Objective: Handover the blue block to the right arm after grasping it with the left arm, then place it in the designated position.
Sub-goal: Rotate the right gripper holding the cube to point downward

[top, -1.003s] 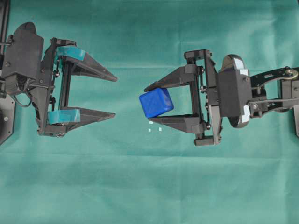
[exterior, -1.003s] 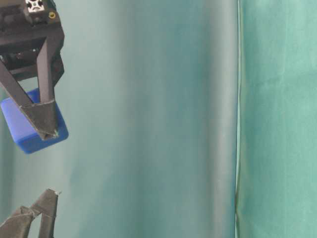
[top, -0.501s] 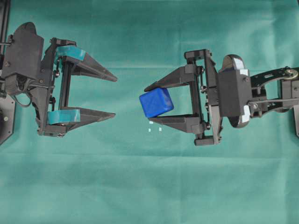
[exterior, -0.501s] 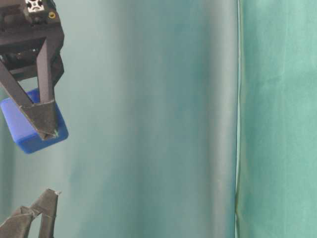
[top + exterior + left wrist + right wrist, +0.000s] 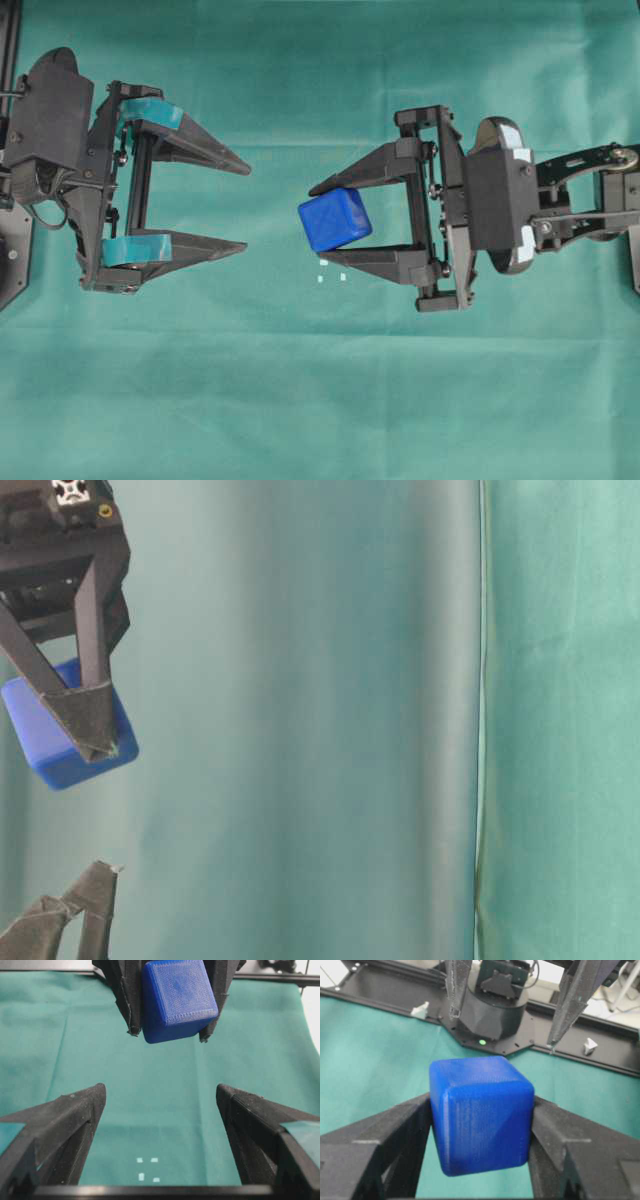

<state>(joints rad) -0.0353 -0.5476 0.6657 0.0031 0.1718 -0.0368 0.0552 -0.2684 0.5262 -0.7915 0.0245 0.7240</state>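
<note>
Nothing has moved since the earlier frames: your left gripper (image 5: 245, 205) still stands wide and empty on the left, and the right gripper (image 5: 325, 226) still clamps the blue block (image 5: 334, 219) near its fingertips, in the air. The block sits skewed between the fingers, so if you lower it like this it may twist or slip and miss the white corner marks (image 5: 332, 270) just below it in the overhead view.

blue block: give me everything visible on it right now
The blue block is a small glossy bright-blue cube with rounded edges and a fine layered surface texture. It is clamped between the fingers of the right gripper, tilted, held clear above the green cloth. Nothing else touches it. In the overhead view the white corner marks show just beside it.
</note>
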